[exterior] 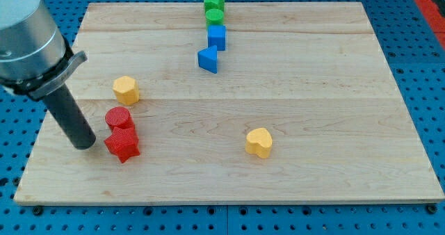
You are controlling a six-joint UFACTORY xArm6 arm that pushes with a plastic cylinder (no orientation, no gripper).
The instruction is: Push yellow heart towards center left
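One smooth yellow heart [259, 142] lay on the pale wooden bench [334, 89], well apart from my tip [85, 145] beside the ridged red star [122, 144]; no hand showed.

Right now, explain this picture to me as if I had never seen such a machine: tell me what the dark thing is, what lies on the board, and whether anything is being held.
There is one picture, from a single camera looking down at a slant on a wooden board that lies on a blue perforated table.

The grey cylinder at the view's left is the end of a robot arm. It has no pincer; it ends in a dark rod, and my tip rests on the board. It holds nothing. It only pushes.

Small blocks lie on the board. Just to the right of my tip sit a red star and a red cylinder. Above them is a yellow hexagon. The yellow heart lies alone towards the bottom middle, well away from my tip. At the top stand a green star, a green cylinder, a blue cube and a blue triangle.
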